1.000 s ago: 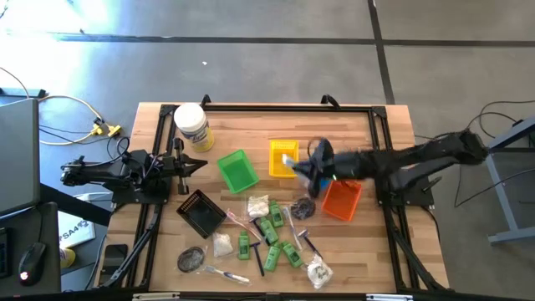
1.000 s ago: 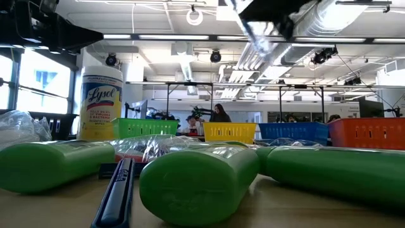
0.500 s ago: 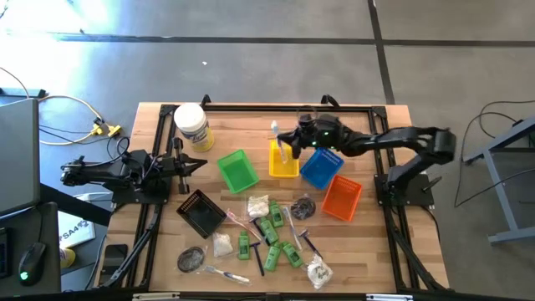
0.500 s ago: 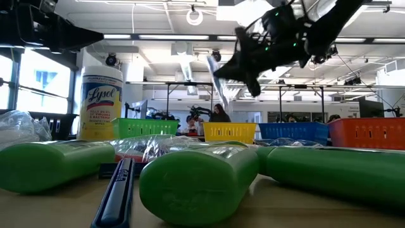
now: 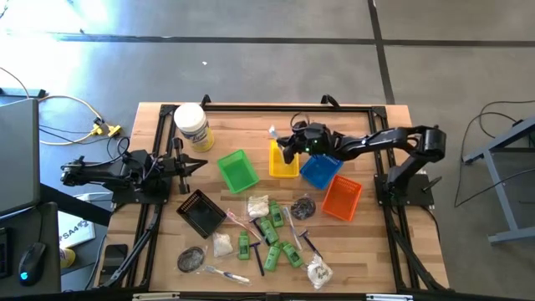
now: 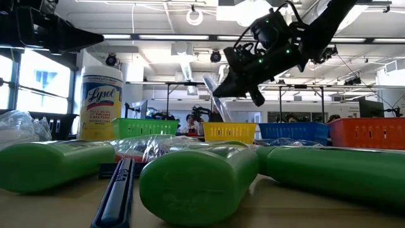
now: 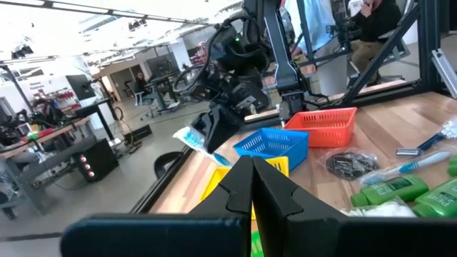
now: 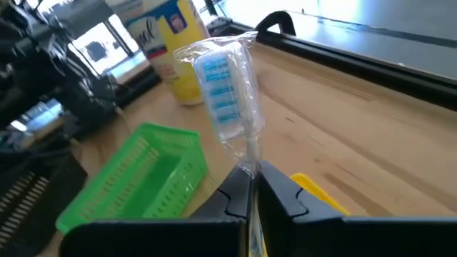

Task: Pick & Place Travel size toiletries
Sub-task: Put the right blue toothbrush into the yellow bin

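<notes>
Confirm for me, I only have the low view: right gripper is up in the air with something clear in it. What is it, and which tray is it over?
Observer: A clear-wrapped toothbrush with a blue head; the right gripper is shut on its handle.
Operator: Which tray?
Observer: In the high view the gripper sits over the yellow tray, with the blue tray right beside it.
Operator: Left arm?
Observer: The left gripper waits at the table's left side, near the green tray, fingers shut and empty.
</notes>
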`<action>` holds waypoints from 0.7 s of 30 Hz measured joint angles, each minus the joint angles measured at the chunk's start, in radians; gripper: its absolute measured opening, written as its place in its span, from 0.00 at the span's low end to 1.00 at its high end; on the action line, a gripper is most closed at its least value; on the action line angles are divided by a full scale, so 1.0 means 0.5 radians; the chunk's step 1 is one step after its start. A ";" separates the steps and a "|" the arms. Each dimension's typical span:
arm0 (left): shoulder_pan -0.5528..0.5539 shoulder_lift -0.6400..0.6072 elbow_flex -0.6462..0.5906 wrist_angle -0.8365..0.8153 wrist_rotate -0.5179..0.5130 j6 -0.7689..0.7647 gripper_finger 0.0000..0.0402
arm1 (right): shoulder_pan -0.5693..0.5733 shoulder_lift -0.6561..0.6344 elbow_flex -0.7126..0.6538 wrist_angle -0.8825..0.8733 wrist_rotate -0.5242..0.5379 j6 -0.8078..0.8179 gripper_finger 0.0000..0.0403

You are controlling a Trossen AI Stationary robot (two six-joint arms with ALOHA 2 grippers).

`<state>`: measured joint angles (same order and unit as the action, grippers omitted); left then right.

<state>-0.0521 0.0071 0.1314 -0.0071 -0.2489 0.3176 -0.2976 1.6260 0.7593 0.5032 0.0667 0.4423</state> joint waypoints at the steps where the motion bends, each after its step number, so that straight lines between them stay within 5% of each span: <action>1: -0.001 0.000 0.000 0.001 -0.001 -0.001 0.00 | 0.009 0.000 0.000 -0.013 0.014 -0.006 0.01; 21: 0.000 -0.001 0.000 0.018 -0.001 -0.002 0.00 | 0.056 0.109 -0.001 -0.171 0.113 0.103 0.09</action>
<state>-0.0522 0.0067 0.1314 0.0017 -0.2493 0.3168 -0.2697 1.6804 0.7589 0.4174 0.1231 0.4938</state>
